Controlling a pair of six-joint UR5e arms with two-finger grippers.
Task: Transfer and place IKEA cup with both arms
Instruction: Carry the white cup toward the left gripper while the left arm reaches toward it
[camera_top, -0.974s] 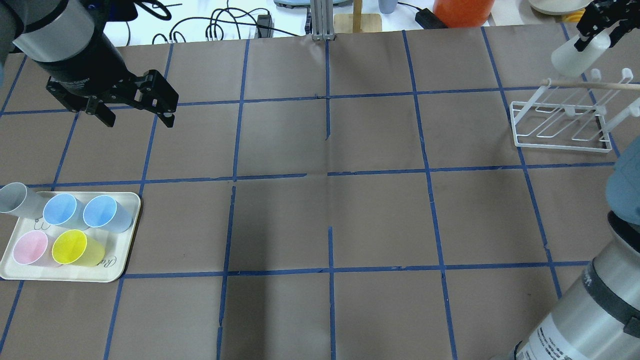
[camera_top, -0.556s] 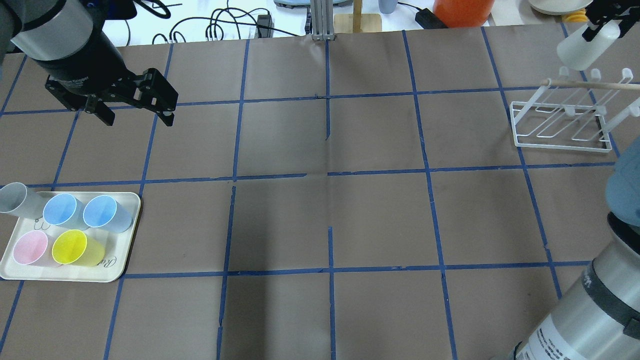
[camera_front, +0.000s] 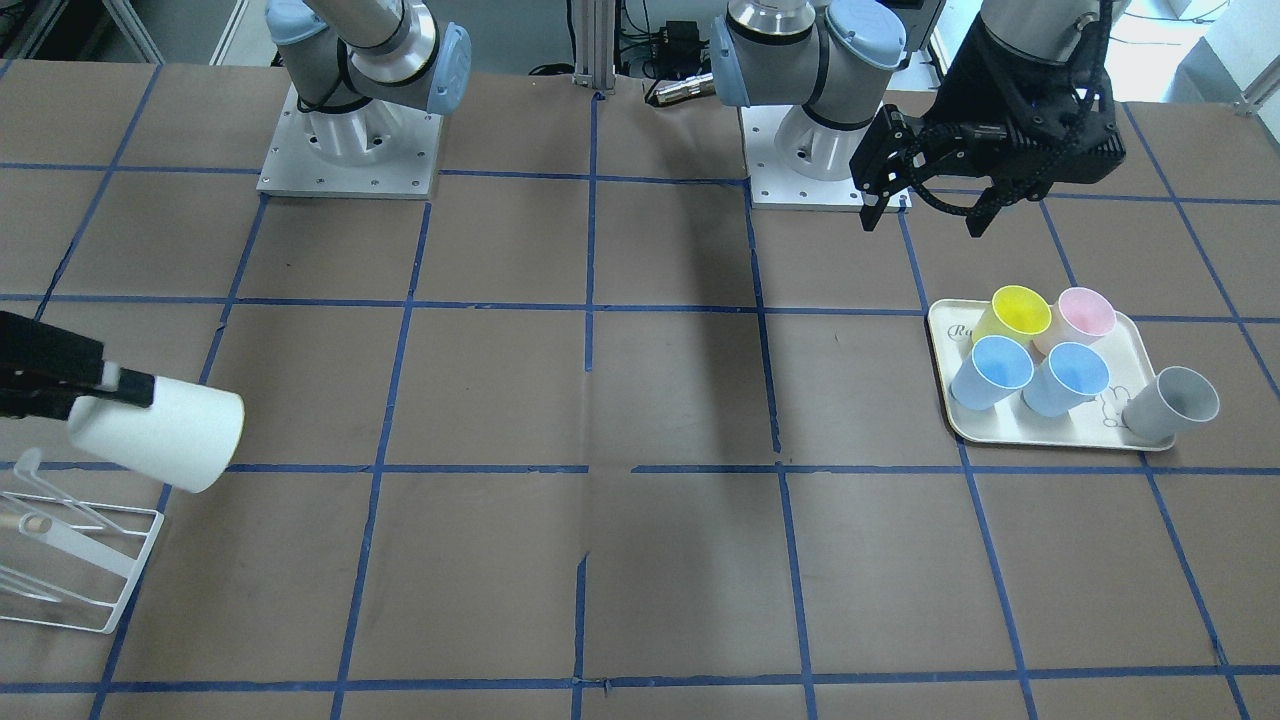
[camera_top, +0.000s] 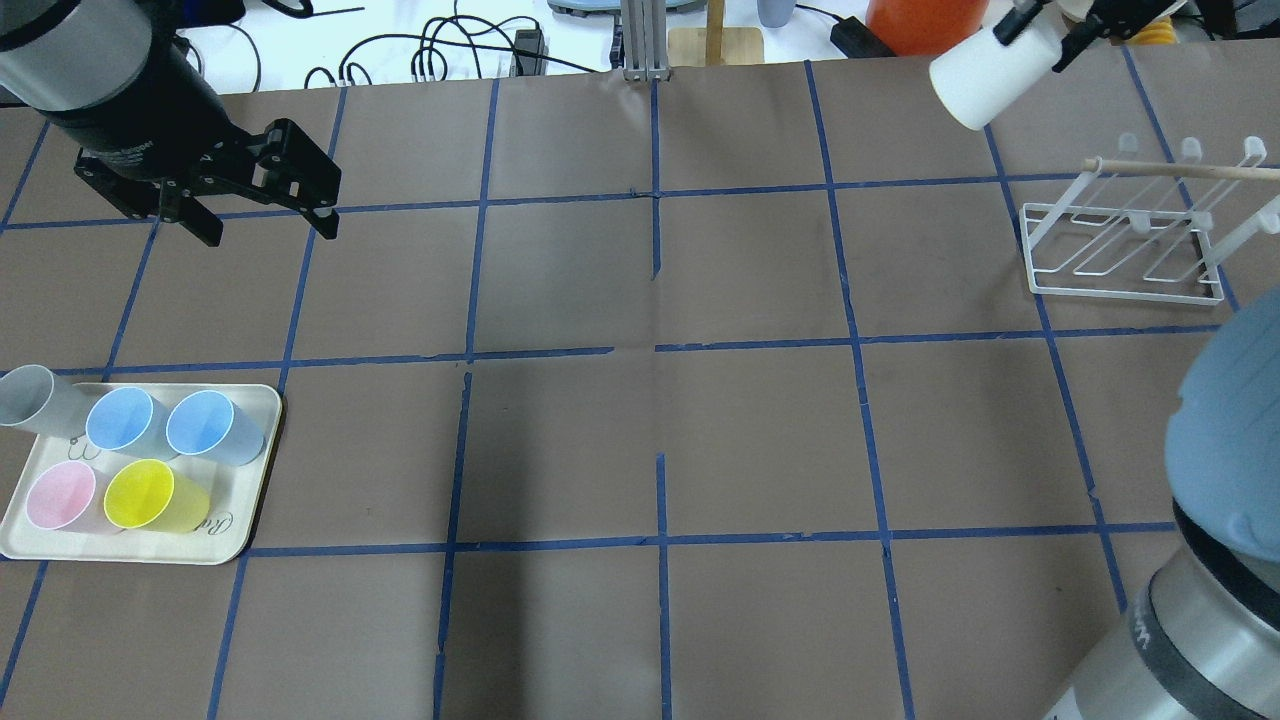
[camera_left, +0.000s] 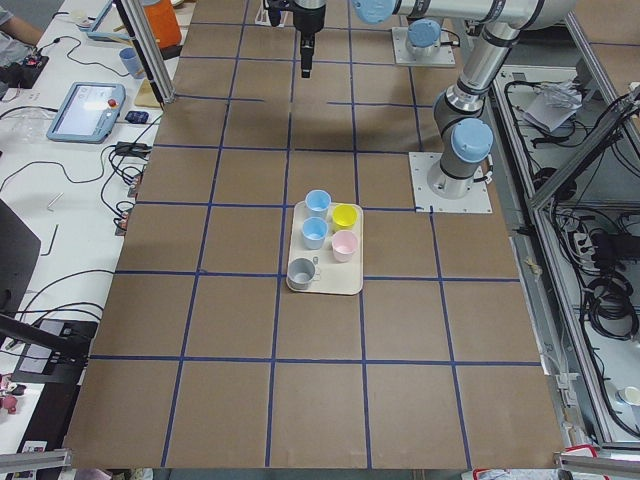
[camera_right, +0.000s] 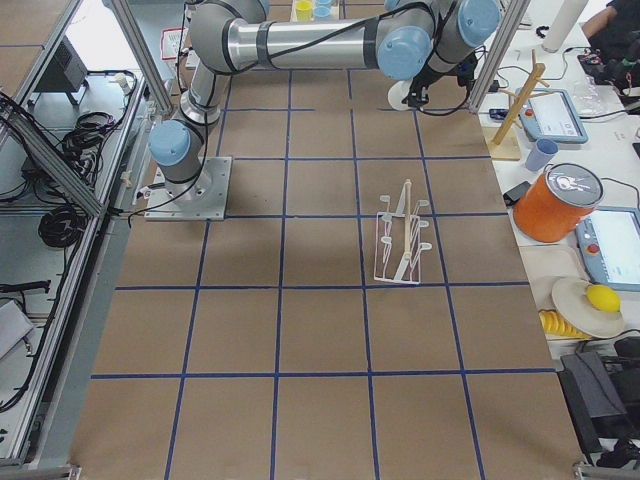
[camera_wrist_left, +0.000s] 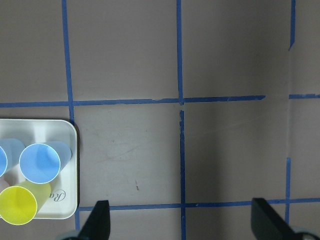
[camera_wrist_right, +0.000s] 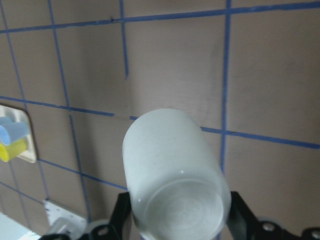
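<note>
- 2 arms reach over the brown bench (camera_top: 760, 440), which is marked with a grid of blue tape.
- The right hand (camera_top: 1048, 25) is clamped on the white cup (camera_top: 985, 72). The right wrist view shows 1 of its fingers (camera_wrist_right: 122, 217) on each side of the cup, close to its base.
- The white cup hangs in the air on its side, tilted. Its narrow base is at the hand and its wide mouth points toward the middle of the bench.
- The cup is near the white wire rack (camera_top: 1125, 293), up beside the rack's end and not touching it.
- 1 thin wooden rod (camera_top: 1180, 169) lies across the rack's upright prongs.
- The left hand (camera_top: 270, 225) hangs above the bench, fingers spread wide apart with nothing between them.
- The left wrist view looks straight down, with bare bench between the 2 fingertips and the tray's corner at the lower left.
- The cream tray (camera_top: 235, 495) lies flat at the robot's left end of the bench, well apart from the rack.
- The tray holds 2 blue cups (camera_top: 120, 420), 1 pink cup (camera_top: 58, 495) and 1 yellow cup (camera_top: 140, 493), packed close together with mouths up.
- 1 grey cup (camera_top: 28, 395) sits at the tray's outer corner. Whether it rests on the rim or just beside it, I cannot tell.
</note>
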